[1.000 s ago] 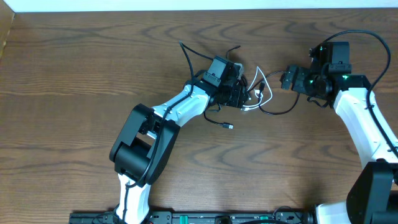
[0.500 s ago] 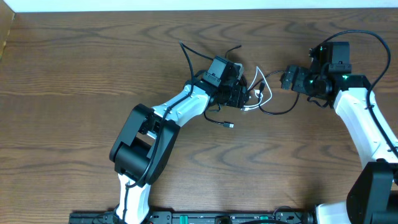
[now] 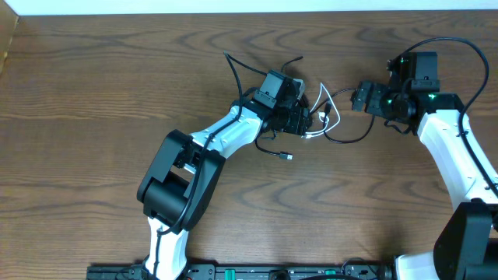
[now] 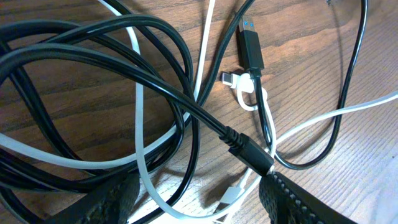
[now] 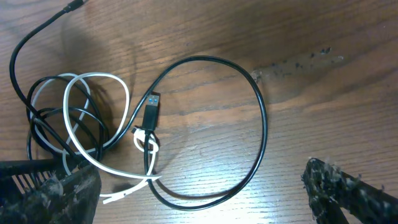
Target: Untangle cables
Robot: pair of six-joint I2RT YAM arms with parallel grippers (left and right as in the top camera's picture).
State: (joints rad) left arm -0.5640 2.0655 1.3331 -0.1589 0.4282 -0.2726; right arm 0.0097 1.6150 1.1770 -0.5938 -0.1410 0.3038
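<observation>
Loops of the black cable (image 4: 180, 102) and the white cable (image 4: 140, 124) cross one another in a single knot on the wooden surface (image 3: 117, 93). Nothing has shifted since the earlier overhead frames: both arms and every loop sit as they did. The left tool (image 4: 199, 186) stands wide over the knot, with cords running between its spread fingers and none pinched. A black USB plug (image 4: 250, 46) with a blue tip lies just beside a small white plug (image 4: 245, 84). The right tool (image 5: 199, 177) is also wide, near the black loop, with nothing held.
</observation>
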